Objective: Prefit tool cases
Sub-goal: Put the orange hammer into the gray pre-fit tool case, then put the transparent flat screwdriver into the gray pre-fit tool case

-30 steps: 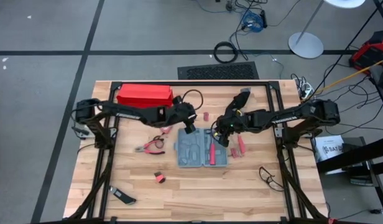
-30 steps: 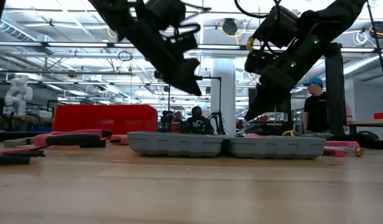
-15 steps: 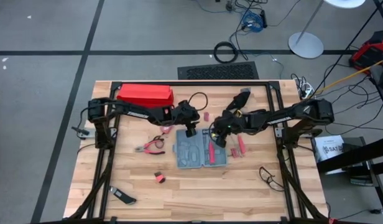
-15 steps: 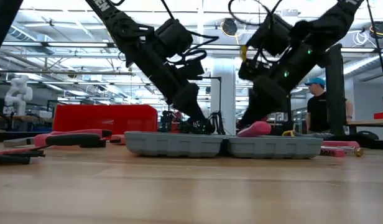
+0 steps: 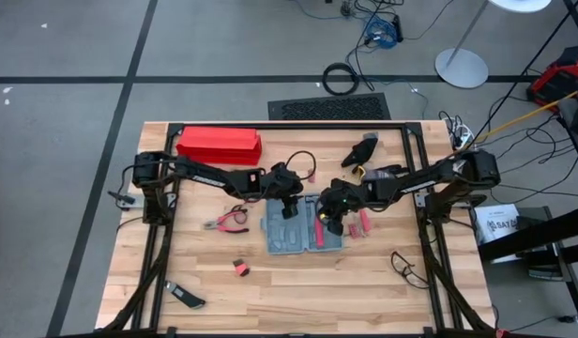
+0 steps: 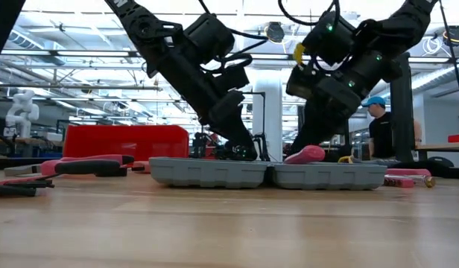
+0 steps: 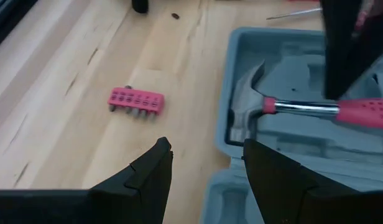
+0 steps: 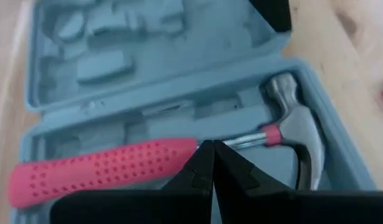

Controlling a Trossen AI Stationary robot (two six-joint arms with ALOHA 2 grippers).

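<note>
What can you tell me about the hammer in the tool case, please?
The hammer has a shiny steel claw head, a thin metal neck and a pink dotted grip that looks rubbery. It lies tilted, grip end up, in the right half of the open blue-grey tool case, head toward the case's far end. The right hand, shut, presses on its grip; the open left hand hovers near its head.

Blue-grey clamshell tool case (image 5: 303, 225) open flat at table centre

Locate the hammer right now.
In the high view the hammer lies in the right half of the open tool case at mid-table, beside the shut right gripper; the open left gripper hovers at the case's far edge.
</note>
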